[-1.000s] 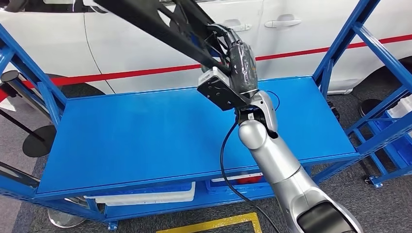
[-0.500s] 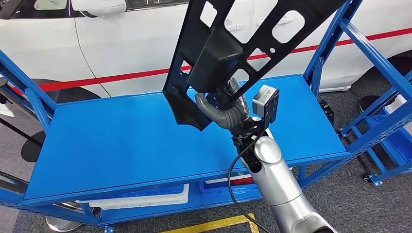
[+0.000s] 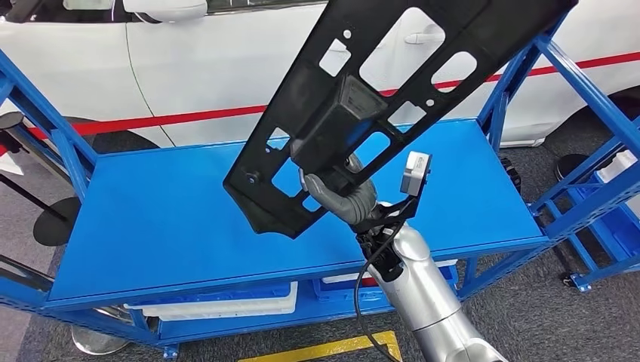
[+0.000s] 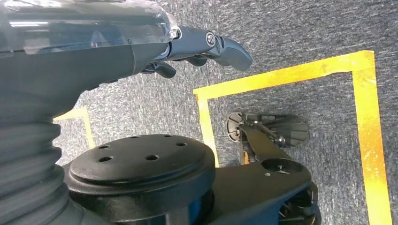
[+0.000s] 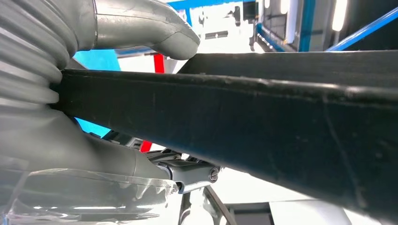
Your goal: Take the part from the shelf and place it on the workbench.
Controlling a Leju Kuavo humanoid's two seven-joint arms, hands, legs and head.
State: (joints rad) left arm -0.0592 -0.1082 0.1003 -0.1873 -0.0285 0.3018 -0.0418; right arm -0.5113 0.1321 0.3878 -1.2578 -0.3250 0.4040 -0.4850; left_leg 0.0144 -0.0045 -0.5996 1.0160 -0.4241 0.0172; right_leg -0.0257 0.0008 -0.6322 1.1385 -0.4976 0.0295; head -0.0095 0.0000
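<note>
since a moment ago, the part (image 3: 392, 98) is swinging lower over the desk (image 3: 173, 219), right hand (image 3: 340, 197) clamping it. left hand (image 4: 197, 47) is hanging slack, holding nothing. next: lowering it flat.

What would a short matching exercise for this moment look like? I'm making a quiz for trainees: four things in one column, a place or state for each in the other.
Things:
1. black part
2. right hand
3. left hand
4. white tray

Places or states:
A. hangs over grey carpet marked with yellow tape, holding nothing
B. lies on the lower level of the blue shelf
C. raised in the air above the blue surface, tilted
D. grips the part from below

Pairs: 1-C, 2-D, 3-A, 4-B
</note>
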